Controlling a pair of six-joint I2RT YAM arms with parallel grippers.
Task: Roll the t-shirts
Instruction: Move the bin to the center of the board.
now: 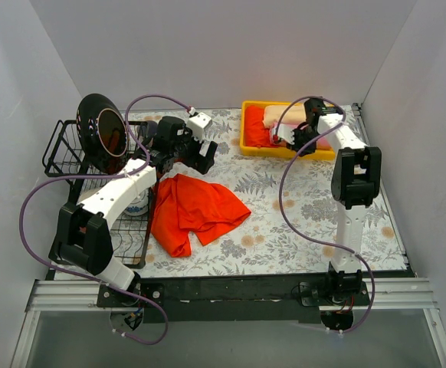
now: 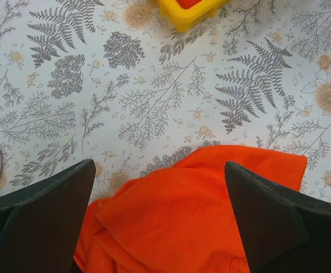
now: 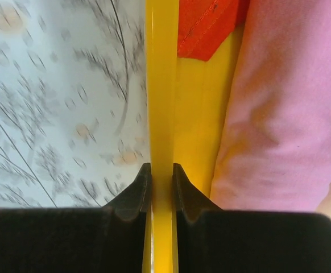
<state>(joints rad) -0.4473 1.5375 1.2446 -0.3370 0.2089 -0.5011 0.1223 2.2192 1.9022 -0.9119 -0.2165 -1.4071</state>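
Observation:
A bright orange-red t-shirt point(image 1: 194, 211) lies crumpled on the floral tablecloth at centre left. My left gripper point(image 1: 196, 153) hovers above its far edge, open and empty; in the left wrist view the shirt point(image 2: 188, 216) lies between and below the wide-spread fingers point(image 2: 273, 222). A yellow tray point(image 1: 257, 148) at the back right holds orange-red point(image 1: 256, 135), beige point(image 1: 277, 115) and pink bundles. My right gripper point(image 1: 298, 142) is shut on the tray's front wall point(image 3: 161, 114). In the right wrist view the pink bundle point(image 3: 285, 114) and an orange-red bundle point(image 3: 205, 25) lie inside the tray.
A black wire basket point(image 1: 68, 153) with a dark round dish point(image 1: 103, 132) stands at the far left. A white cup point(image 1: 137, 207) sits beside the left arm. White walls close in the table on three sides. A black rail runs along the near edge.

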